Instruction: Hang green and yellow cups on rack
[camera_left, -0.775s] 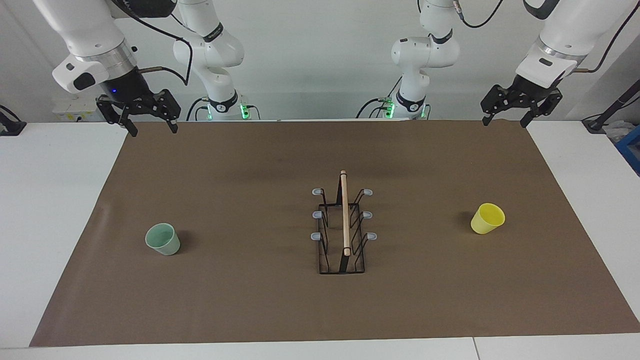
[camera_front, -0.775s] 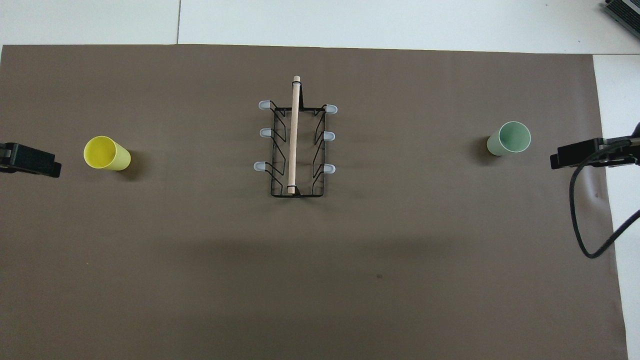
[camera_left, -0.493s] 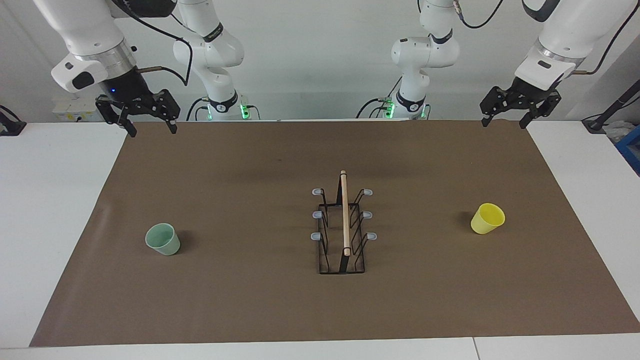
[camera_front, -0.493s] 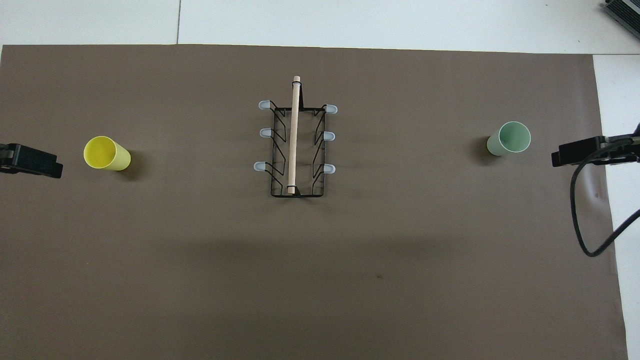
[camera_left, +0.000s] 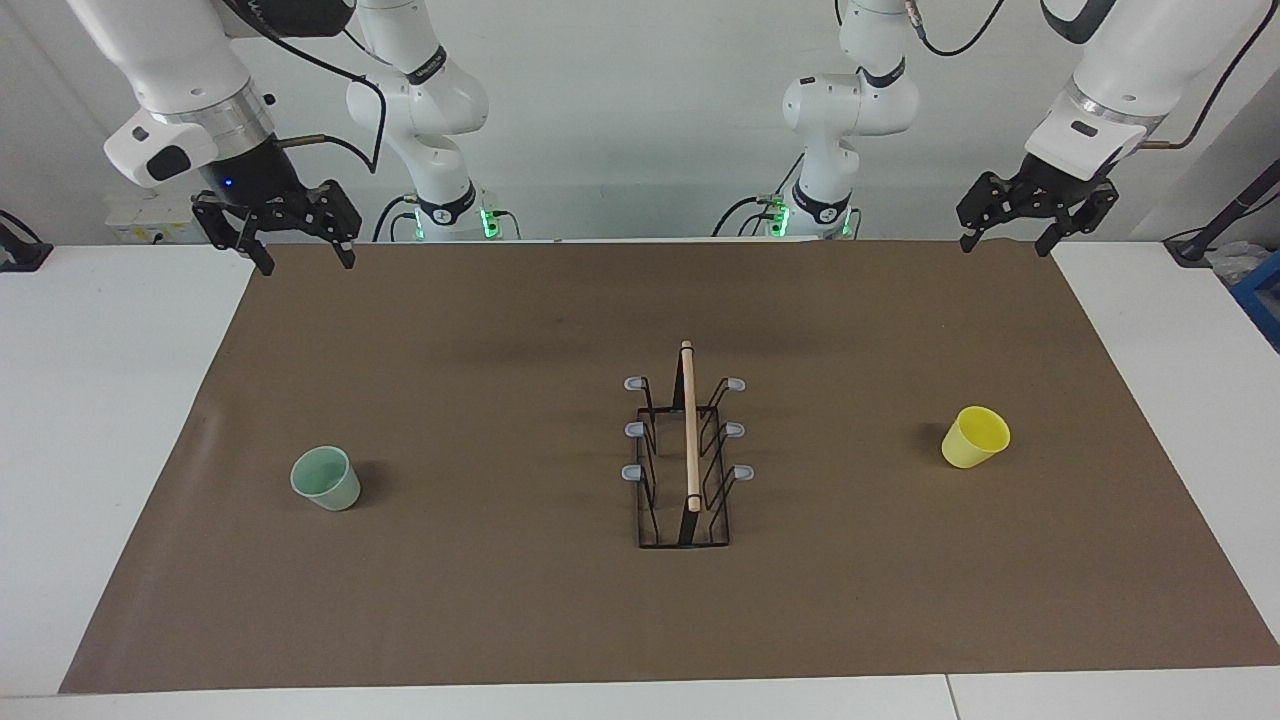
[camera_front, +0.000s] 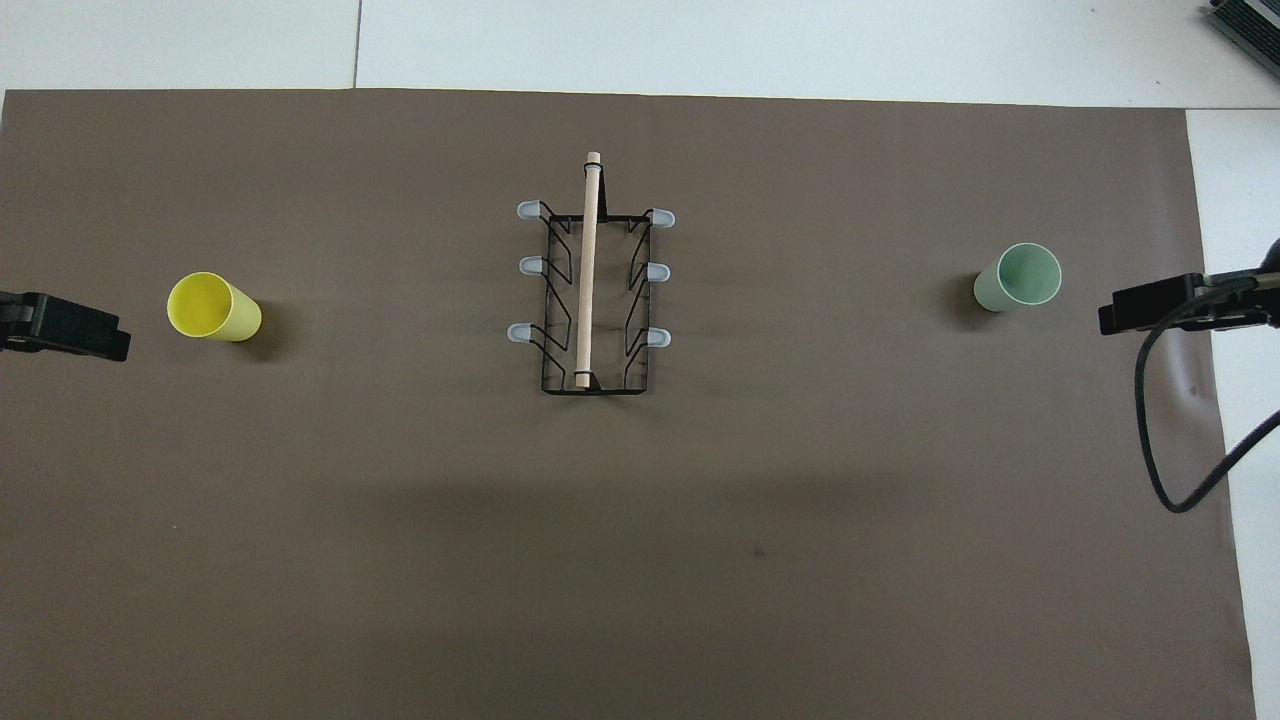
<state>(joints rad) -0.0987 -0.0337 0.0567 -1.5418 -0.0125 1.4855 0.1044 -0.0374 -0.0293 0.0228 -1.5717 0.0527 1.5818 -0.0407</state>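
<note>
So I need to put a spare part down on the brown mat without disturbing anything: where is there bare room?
Bare mat lies between the black wire rack and the pale green plastic cup, between the rack and the yellow plastic cup, and across the whole strip farthest from the robots. Nowhere is crowded; both grippers hang over the mat's corners nearest the robots.

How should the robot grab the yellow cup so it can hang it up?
Best by the rim, I think. The yellow cup stands upright with its mouth open upward, so one finger could go inside and one outside its wall, coming down from above. The open left gripper is on that end of the table.
</note>
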